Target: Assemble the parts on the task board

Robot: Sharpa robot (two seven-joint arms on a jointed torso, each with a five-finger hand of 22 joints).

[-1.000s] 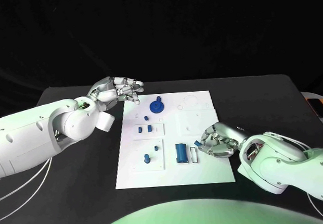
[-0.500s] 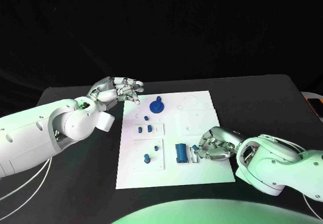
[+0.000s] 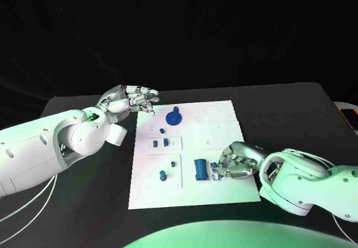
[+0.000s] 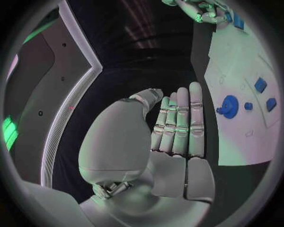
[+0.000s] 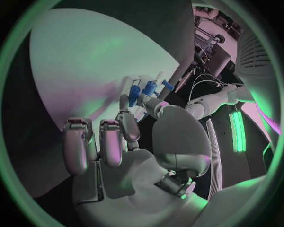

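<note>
The white task board [image 3: 217, 127] lies in the middle of the black table. A round blue part [image 3: 173, 118] stands near its far end, and a long blue part [image 3: 201, 168] lies near its near end. My right hand [image 3: 236, 161] is raised over the board's right side, fingers curled, with its fingertips at a small part [image 3: 215, 168] beside the long one. In the right wrist view a finger [image 5: 127, 116] touches a small blue part [image 5: 135, 93]; a grip is not clear. My left hand [image 3: 131, 99] hovers off the board's far left corner, holding nothing, fingers straight [image 4: 177, 123].
Small blue parts [image 3: 158, 142] sit in the board's left column, another [image 3: 163, 174] nearer me. An orange and white object [image 3: 355, 116] lies at the table's right edge. Bare black table [image 3: 294, 103] surrounds the board.
My right hand has moved left over the board toward the long blue part, its fingertips now at the small part beside it. The left hand has not moved.
</note>
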